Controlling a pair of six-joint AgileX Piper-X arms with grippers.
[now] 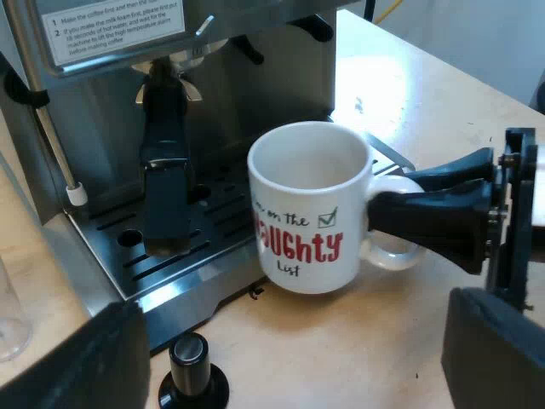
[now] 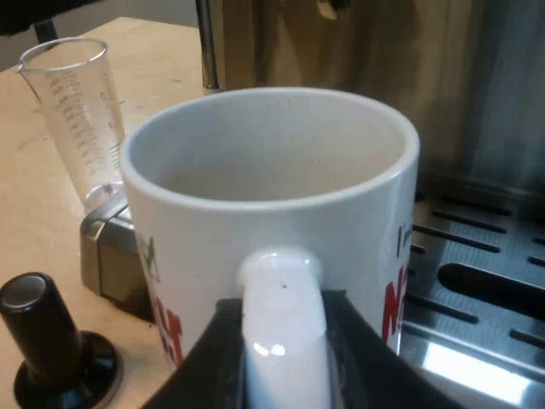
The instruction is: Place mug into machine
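Since the white ceramic mug (image 1: pixel 308 213) with red lettering looks stiff, slick and breakable, my right gripper (image 2: pixel 283 345), closed on its loop handle (image 1: pixel 393 249), has the soundest hold.

I see a glossy white mug (image 1: pixel 308 204) with thin black script, big red block letters and a small box ticked in green. My right gripper (image 2: pixel 281 349) is matte black against the mug's white handle. The machine (image 1: pixel 255 85) is brushed silver. Its tray (image 1: pixel 196 285) is silver with dark slots, and its label (image 1: pixel 111 25) is white with black print. The holder (image 1: pixel 164 170) is black. The tamper (image 1: pixel 191 366) is black with a silvery cap. The measuring glass (image 2: pixel 72 111) is clear with fine dark marks. The table (image 1: pixel 383 341) is pale tan.
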